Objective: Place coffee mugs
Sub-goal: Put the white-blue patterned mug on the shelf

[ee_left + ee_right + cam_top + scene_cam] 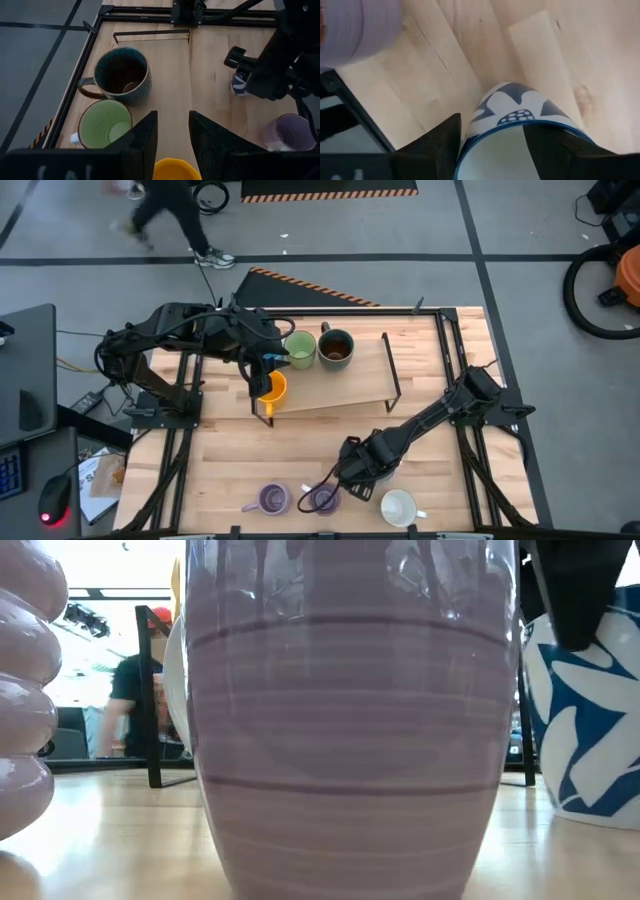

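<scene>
Only the right arm looks to be at work. At the far side of the counter (230, 465), the left gripper (268, 376) hangs over the raised wooden board (350, 385) with its fingers (145, 140) set narrow in the air above and past the orange mug (272, 389), which sits at the board's left end; this mug already stands free, not held. Beside it on the board stand the green mug (299, 348) and, next along, the dark mug (336, 348). At the near side, the right gripper (352, 471) is low over the blue mug (515, 112), a white one with a blue pattern; one finger (440, 140) is outside the wall and the other drops inside, fairly wide and seemingly not yet gripping, with the mug on the wood. A purple mug (322, 499) stands just beside that gripper, a second purple mug (272, 499) to its left and a white mug (399, 506) to its right, all near the front edge. My reading: the right arm is at the grasp stage of its next pick. It needs to pinch the wall firmly, lift straight up so as not to knock the close purple mug, and carry to a free spot on the board past the dark mug. The left arm is already clear of the orange mug and has nothing to release.
</scene>
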